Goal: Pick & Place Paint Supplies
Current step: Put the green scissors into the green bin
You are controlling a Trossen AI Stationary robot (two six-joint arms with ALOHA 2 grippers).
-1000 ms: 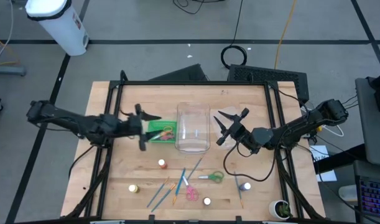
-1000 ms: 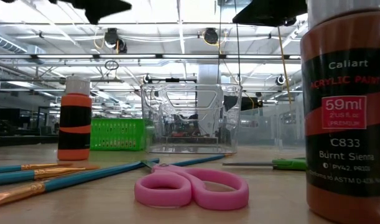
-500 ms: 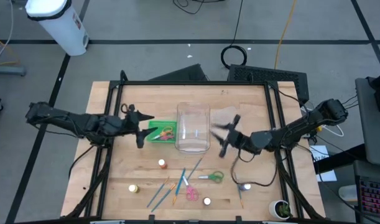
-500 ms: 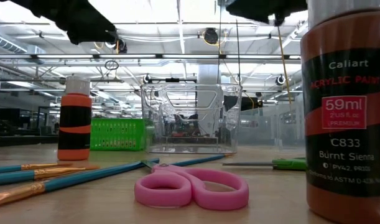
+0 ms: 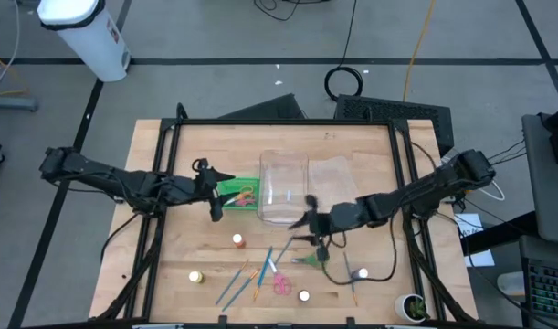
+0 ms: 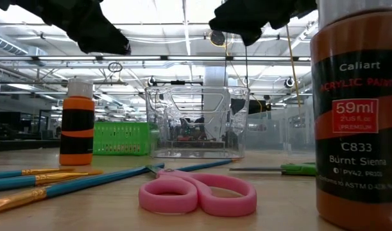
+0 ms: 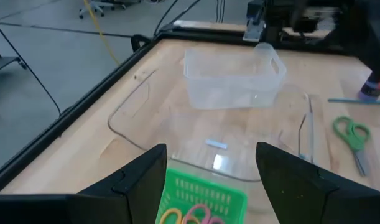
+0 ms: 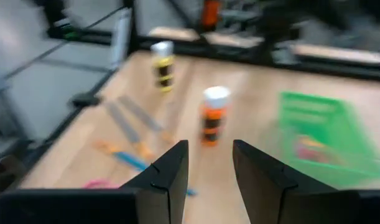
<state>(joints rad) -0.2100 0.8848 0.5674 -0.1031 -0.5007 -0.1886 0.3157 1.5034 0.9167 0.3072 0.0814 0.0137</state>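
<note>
Two grippers are over the surface, and neither holds anything. The right gripper hangs just near of the clear bin, with its fingers partly open, above the loose paint supplies. The left gripper waits over the green basket, where scissors with coloured handles already lie; its fingers are open wider.

The supplies lie on the near part of the surface: green scissors, pink scissors, blue brushes with orange tips, an orange bottle, a yellow bottle and a purple bottle.

I judge the step in hand is the approach of the right gripper to one item, probably the green scissors, which are closest to it. To do it well, the arm should slow down, turn the fingers across the narrow part of the item, and come down straight. The flat scissors need fingertips very close to the wood. The brush beside them should not be pushed.
</note>
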